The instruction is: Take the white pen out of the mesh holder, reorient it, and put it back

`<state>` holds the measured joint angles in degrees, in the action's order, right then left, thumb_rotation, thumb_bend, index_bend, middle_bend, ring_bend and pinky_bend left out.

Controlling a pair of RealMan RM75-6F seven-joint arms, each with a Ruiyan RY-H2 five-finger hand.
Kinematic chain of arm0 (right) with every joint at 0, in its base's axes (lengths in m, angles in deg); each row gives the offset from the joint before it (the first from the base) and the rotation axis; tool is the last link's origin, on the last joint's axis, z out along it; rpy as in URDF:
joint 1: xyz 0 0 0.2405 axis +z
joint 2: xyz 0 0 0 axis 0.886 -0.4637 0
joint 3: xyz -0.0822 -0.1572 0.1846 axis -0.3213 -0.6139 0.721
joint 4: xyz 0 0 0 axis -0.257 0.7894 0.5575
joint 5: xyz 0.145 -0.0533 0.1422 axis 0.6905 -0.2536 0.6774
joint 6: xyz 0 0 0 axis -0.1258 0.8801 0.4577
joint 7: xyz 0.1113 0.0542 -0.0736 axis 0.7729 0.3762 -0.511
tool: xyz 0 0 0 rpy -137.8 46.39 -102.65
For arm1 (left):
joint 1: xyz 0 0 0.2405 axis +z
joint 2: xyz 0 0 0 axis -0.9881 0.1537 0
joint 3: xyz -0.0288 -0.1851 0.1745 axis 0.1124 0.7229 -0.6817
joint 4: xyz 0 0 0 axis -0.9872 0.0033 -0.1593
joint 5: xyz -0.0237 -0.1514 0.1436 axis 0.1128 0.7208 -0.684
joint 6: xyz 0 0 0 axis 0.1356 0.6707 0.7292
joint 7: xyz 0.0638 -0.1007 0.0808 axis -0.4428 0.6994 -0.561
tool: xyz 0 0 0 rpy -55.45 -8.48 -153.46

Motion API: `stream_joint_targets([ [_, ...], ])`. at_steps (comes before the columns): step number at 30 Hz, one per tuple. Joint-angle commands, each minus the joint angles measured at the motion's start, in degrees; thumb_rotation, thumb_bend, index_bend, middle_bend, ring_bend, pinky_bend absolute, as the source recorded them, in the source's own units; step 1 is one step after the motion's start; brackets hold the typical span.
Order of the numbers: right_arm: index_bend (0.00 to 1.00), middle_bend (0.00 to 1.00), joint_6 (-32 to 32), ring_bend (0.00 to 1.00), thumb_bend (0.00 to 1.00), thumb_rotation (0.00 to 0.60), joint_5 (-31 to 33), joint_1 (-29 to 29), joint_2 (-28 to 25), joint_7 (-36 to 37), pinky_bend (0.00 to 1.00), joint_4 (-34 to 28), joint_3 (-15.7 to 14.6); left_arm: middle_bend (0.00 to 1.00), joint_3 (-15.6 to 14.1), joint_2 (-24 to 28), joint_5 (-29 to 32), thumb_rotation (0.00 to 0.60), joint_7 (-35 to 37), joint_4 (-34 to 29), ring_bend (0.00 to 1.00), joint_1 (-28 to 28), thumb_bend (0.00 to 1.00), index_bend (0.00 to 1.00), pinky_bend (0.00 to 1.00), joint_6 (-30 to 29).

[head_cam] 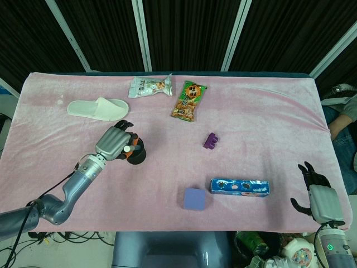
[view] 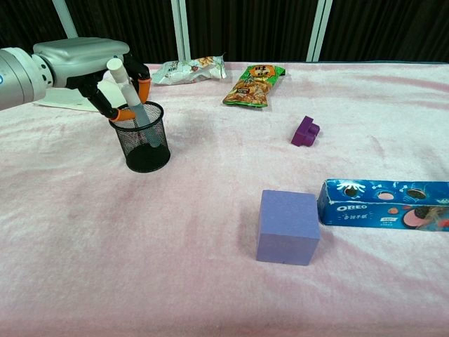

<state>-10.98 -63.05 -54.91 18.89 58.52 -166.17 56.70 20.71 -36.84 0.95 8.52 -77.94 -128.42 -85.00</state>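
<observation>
The black mesh holder [view: 147, 149] stands on the pink cloth at the left, also visible in the head view as the mesh holder [head_cam: 137, 157]. The white pen [view: 127, 89] leans leftward in it, its lower part inside the mesh and its white cap sticking up above the rim. My left hand [view: 78, 59] hovers just left of and above the holder, and its orange-tipped fingers [view: 124, 112] pinch the pen at rim height. From the head view the left hand [head_cam: 114, 142] covers only part of the pen. My right hand [head_cam: 320, 196] hovers over the table's near right corner, fingers spread, holding nothing.
A white slipper [head_cam: 98, 108] lies behind the holder. Two snack bags [head_cam: 150, 86] [head_cam: 189, 100] sit at the back centre. A purple toy [view: 305, 131], a purple cube [view: 287, 226] and a blue Oreo box [view: 384, 206] occupy the right half.
</observation>
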Motion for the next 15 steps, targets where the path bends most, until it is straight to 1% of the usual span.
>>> stream_joint_targets([
  [1,0.00,0.00,-0.07,0.16,0.19,0.600,0.09,0.02,-0.04,-0.01,0.15,-0.06,0.00,0.55,-0.02,-0.64,-0.02,0.600,-0.69,0.42,0.16,-0.30,0.42,0.57,0.15,0.16],
  [6,0.00,0.00,-0.06,0.16,0.19,0.600,-0.03,-0.02,-0.16,0.30,0.15,-0.10,-0.03,0.55,0.00,-1.67,0.11,0.600,-1.79,1.04,0.16,-0.51,0.42,0.58,0.15,-0.02],
  [15,0.00,0.00,-0.10,0.16,0.19,0.600,-0.05,0.00,-0.22,0.48,0.15,-0.12,-0.03,0.55,0.21,-1.38,-0.11,0.600,-1.45,0.58,0.16,-0.33,0.42,0.58,0.15,-0.60],
])
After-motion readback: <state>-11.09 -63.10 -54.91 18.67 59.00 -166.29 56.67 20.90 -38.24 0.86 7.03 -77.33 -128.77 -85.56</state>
